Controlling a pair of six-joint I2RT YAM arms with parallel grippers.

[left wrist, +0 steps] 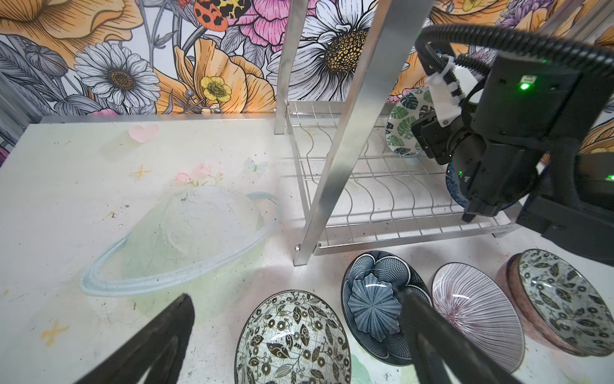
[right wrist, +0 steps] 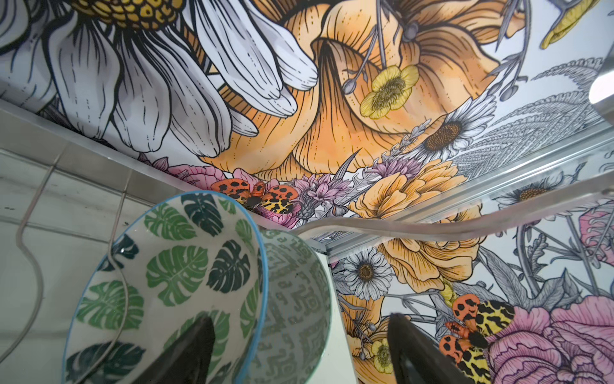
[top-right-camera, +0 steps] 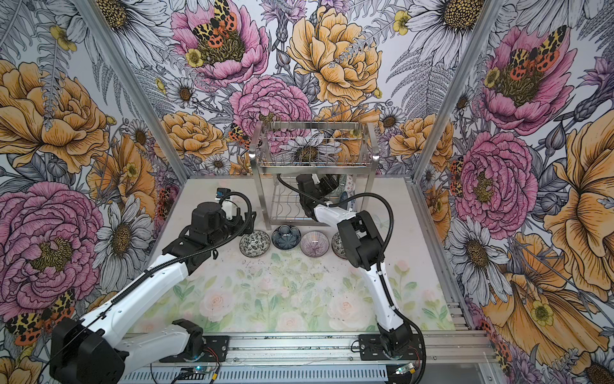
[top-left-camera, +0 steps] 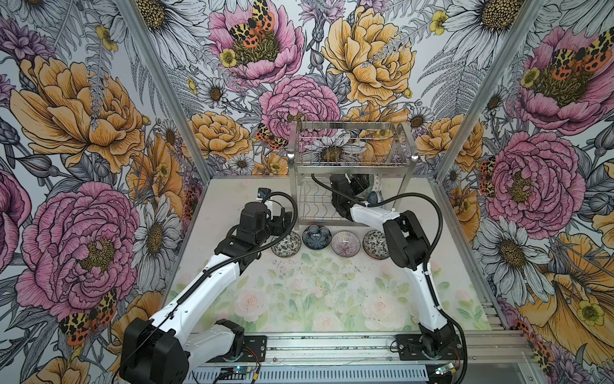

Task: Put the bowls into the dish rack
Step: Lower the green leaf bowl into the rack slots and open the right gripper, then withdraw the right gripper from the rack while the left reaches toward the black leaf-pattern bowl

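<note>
The right gripper (right wrist: 299,359) reaches into the lower tier of the dish rack (top-left-camera: 352,163) with its jaws spread and clamping nothing; the left gripper (left wrist: 297,299) hangs low over the table (top-left-camera: 315,299) to the left of the rack, jaws even wider and empty. We note the obstructions: the rack's upper basket (top-right-camera: 312,146) passes directly above the right wrist, a steel corner post (left wrist: 345,139) stands close by, and wavy wire dividers (left wrist: 392,196) rise from the tier floor. A dark blue bowl (left wrist: 452,186) stands on edge among them, mostly hidden behind the right gripper. The table is pale and printed with faded roses; floral wallpaper (top-left-camera: 83,116) covers three walls between aluminium posts, and both arms are mounted on a rail (top-left-camera: 332,347) at the near edge. The green leaf bowl (right wrist: 172,276) stands on edge at the tier's right end; we see one finger (right wrist: 189,352) inside its cavity and the other outside, clear of the wall, so the rim lies between the jaws unheld. Four bowls sit mouth-up in a row before the rack: black-and-white floral bowl (top-left-camera: 286,245), blue flower bowl (top-left-camera: 316,236), pink-lined bowl (top-left-camera: 345,245), and a second floral bowl (top-left-camera: 373,244), the first nearest the left gripper.
</note>
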